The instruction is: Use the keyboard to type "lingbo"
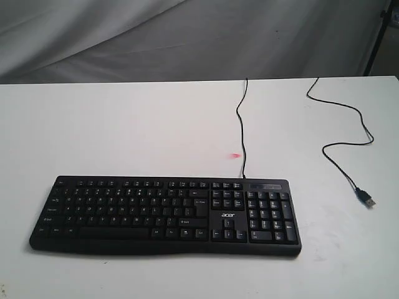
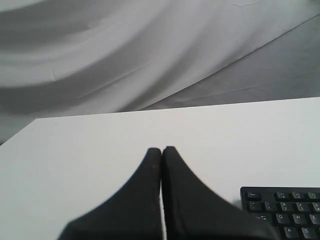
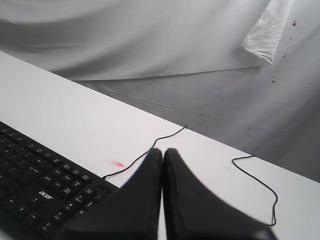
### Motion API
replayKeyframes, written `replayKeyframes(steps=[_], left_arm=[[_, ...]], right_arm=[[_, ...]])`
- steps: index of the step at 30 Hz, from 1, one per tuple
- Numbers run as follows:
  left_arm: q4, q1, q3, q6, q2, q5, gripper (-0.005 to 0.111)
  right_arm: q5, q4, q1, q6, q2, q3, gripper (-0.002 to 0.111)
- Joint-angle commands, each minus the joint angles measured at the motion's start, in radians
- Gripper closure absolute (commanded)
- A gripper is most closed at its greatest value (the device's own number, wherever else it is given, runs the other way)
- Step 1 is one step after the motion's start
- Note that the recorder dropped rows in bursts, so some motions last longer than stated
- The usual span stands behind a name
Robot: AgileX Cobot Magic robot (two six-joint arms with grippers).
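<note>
Exterior view showed the black acer keyboard (image 1: 165, 215) flat on the white table (image 1: 124, 124), its thin cable (image 1: 240, 124) trailing behind past a pink mark (image 1: 235, 155), with a loose USB cable (image 1: 340, 134) lying apart at the right. The left gripper (image 2: 161, 150) was clenched empty near the keyboard's Esc corner. The right gripper (image 3: 163, 151) was clenched empty by its number-pad end.

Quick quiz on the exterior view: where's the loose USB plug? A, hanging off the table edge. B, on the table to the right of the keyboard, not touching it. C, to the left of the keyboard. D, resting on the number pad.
B: the USB plug lies on the table, right of the keyboard with bare surface between them.
</note>
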Motion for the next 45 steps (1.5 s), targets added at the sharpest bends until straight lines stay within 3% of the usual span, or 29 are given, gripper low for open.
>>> replayKeyframes(steps=[1,21,25,31,40,45], left_arm=[[-0.001,-0.004,0.005,-0.003,0.003,-0.004,0.106],[-0.001,-0.004,0.005,-0.003,0.003,-0.004,0.106],[-0.001,-0.004,0.005,-0.003,0.003,-0.004,0.106],[-0.001,-0.004,0.005,-0.003,0.003,-0.004,0.106],[-0.001,-0.004,0.005,-0.003,0.003,-0.004,0.106],[-0.001,-0.004,0.005,-0.003,0.003,-0.004,0.106]], right_arm=[[0.006,0.005,-0.009,0.004,-0.006,0.004,0.108],[0.031,0.042,-0.007,0.004,-0.006,-0.011,0.108],[0.229,0.04,-0.007,0.004,0.063,-0.268,0.108],[0.345,0.04,-0.007,0.004,0.422,-0.577,0.108],[0.339,0.049,0.003,0.006,0.658,-0.708,0.108],[0.275,0.049,0.1,0.006,0.739,-0.708,0.108]])
